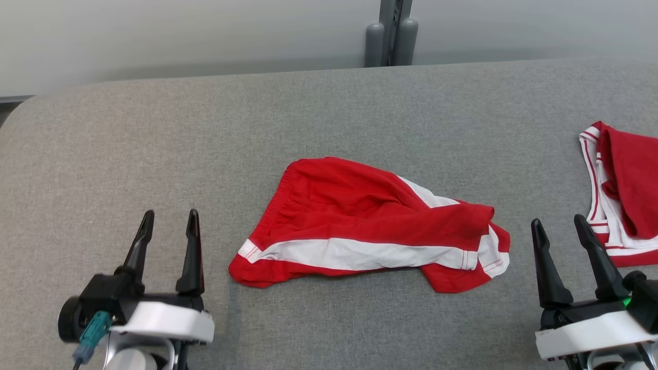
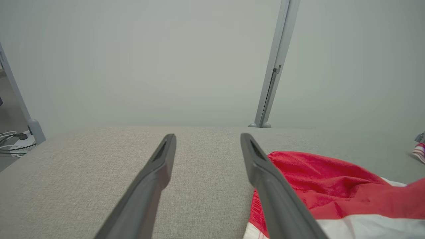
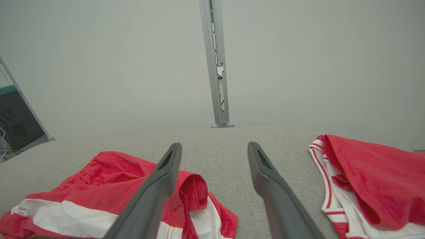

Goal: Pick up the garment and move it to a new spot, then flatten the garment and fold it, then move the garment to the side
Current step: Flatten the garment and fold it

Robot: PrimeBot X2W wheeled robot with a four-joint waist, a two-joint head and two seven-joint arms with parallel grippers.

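A grey fabric-covered table [image 1: 154,128] is being viewed from above. A pair of red shorts [image 1: 360,216] with a broad white stripe is lying crumpled near the middle of the table. The gathered waistband is pointing to the left, and the white hem with its thin red stitching is pointing to the right. The shorts are lying free of both grippers.

The left gripper [image 1: 171,213] is being held at the lower left, just beside the waistband end of the shorts and apart from them. Its two dark fingers are spread wide with nothing between them. A teal plug [image 1: 92,331] is sitting at its wrist. In the left wrist view, bare table is being framed between the spread fingers, with the red cloth just beyond the right-hand finger.

The right gripper [image 1: 559,221] is being held at the lower right, its fingers likewise spread and holding nothing. A small green light [image 1: 626,301] is glowing on its body. A second garment [image 1: 627,190], red with white and red-striped trim, is lying bunched at the table's right edge, just beside this gripper.

Behind the table, a grey post [image 1: 389,31] is standing against a pale wall [image 1: 205,36].
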